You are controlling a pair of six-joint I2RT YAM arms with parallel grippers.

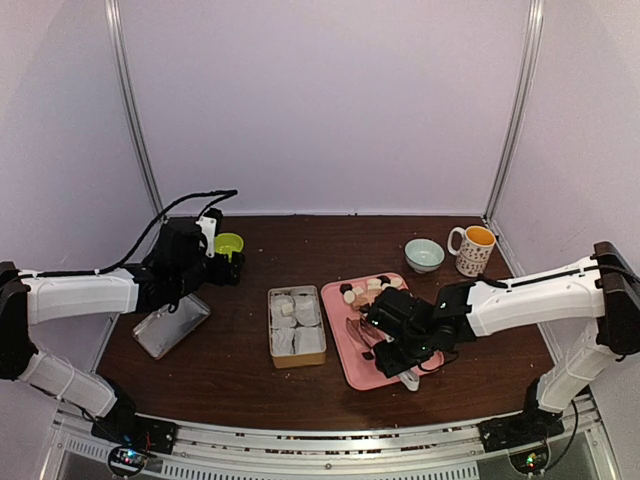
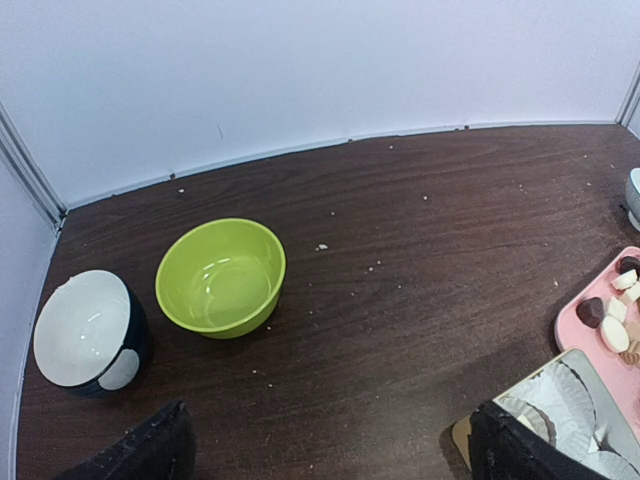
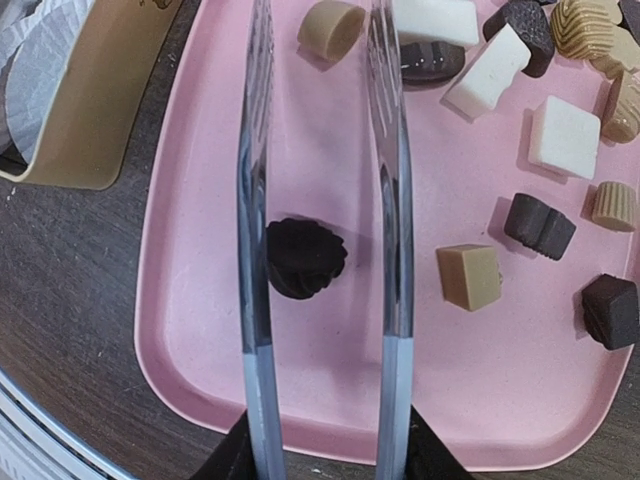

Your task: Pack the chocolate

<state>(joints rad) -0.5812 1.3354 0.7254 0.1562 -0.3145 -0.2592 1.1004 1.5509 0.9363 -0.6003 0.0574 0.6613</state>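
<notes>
Dark brown and swirled, the chocolate (image 3: pixel 305 258) sits on the pink tray (image 3: pixel 200 340), between the two arms of the clear tongs (image 3: pixel 255 200) that my right gripper (image 3: pixel 328 452) clamps. I judge it light, hard, slick and easily scuffed, so I'd squeeze its ridged sides gently. My left gripper (image 2: pixel 330 450) hangs wide open and empty near the green bowl (image 2: pixel 220 278).

I can read no words or numbers; the print on the mug (image 1: pixel 472 252) is too small.
</notes>
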